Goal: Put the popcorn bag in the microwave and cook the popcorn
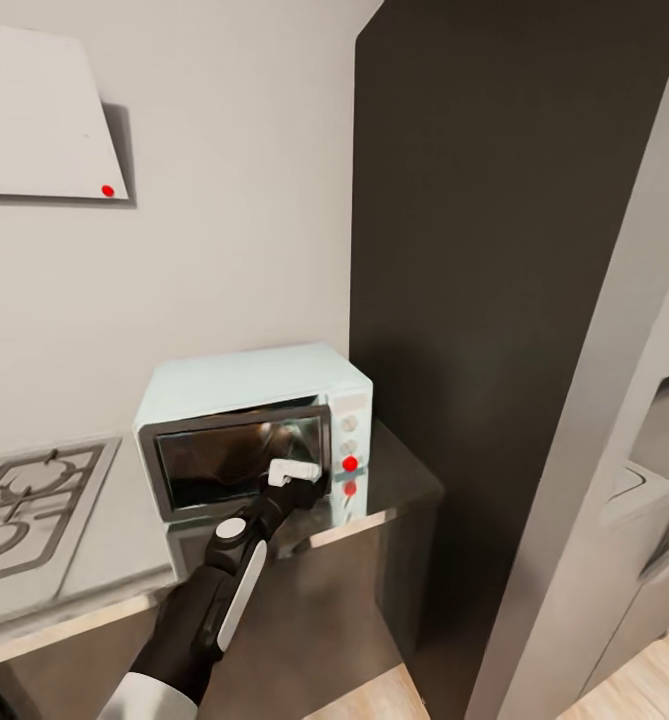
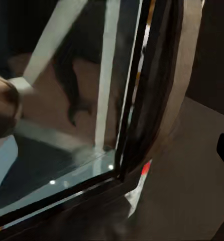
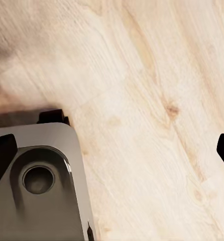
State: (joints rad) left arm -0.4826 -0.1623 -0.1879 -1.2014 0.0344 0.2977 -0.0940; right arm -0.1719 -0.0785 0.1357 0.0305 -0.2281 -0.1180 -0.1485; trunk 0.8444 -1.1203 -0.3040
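Your left gripper sits at the lower right corner of the dark glass door of the small pale mint-blue microwave, beside its red dot; whether its black fingers are wide, narrow or closed on anything, you cannot tell from these views. The microwave stands on the grey, shiny steel-like countertop, against the white wall, between the grey gas hob with grates and a tall dark panel. Its door looks shut or nearly so. In the left wrist view the glass door is close up, steel-grey frame edge running alongside; a tan rounded shape at the view's edge may be the popcorn bag, but that is uncertain. The right wrist view looks down on pale wood floor and a grey part of the robot's base; the right gripper's opening cannot be judged either. Judgement: the door is stiff and smooth, likely slippery on glass, so take it at the frame edge or handle. Expect a paper sack to be light, soft, crushable; hold it by the body, gently.
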